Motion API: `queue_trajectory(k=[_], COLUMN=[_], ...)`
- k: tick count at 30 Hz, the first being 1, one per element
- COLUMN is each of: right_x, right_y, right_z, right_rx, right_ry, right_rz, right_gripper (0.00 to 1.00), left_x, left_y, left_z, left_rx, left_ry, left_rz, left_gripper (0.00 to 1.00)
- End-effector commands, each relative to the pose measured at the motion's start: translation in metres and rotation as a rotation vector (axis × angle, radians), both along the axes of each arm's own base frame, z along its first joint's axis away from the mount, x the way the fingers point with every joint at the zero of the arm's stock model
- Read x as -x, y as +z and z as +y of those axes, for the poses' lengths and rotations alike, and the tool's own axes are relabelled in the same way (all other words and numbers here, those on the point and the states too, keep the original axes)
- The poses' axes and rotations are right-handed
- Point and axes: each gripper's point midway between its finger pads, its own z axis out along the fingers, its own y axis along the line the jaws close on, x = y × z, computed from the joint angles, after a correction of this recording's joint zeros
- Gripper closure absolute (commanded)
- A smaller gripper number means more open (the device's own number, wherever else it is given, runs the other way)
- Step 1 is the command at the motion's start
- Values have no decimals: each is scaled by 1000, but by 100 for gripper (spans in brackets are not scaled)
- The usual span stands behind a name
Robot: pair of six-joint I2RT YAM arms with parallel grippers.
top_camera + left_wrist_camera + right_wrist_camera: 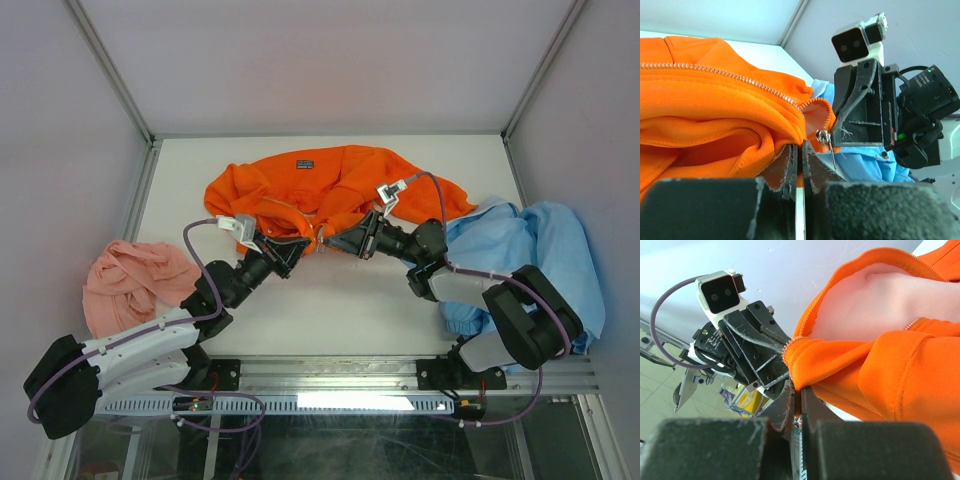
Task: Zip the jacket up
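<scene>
The jacket (330, 185) lies crumpled on the far middle of the white desk (350, 300), collar toward the far edge, with a small dark label (303, 163) showing at the collar. The fabric is bright orange and heavily folded; its inner face, seen in the right wrist view, is a paler pinkish orange. A row of silver zipper teeth (740, 77) runs along one front edge, and a metal slider (824, 137) with a thin pull tab hangs at the lower end of that edge. In the right wrist view the two toothed front edges stand apart. The left tool (799, 150) is closed, its fingers pressed together on the orange hem just beside the slider. The right tool (796, 390) is likewise closed, clamped on a fold of the jacket's lower edge. The two tools face each other, close together at the near edge of the jacket. A light blue garment (560, 250) lies to the right, touching the jacket; a salmon-pink cloth (130, 280) lies well apart to the left.
</scene>
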Motion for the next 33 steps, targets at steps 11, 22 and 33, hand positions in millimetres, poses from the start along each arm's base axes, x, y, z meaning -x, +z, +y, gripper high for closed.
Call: queue_trajectory(k=[11, 22, 33], right_x=[20, 22, 23], right_y=[23, 21, 19], right_z=[3, 4, 5], right_rx=[-53, -53, -57], right_ry=[50, 62, 66], right_rz=[-124, -116, -107], right_gripper=[100, 100, 100], left_x=[3, 2, 3], left_y=[55, 57, 62], left_z=[-2, -1, -1], left_rx=[149, 156, 171], left_ry=[-10, -7, -7], left_rz=[-132, -135, -147], left_gripper=[100, 100, 100])
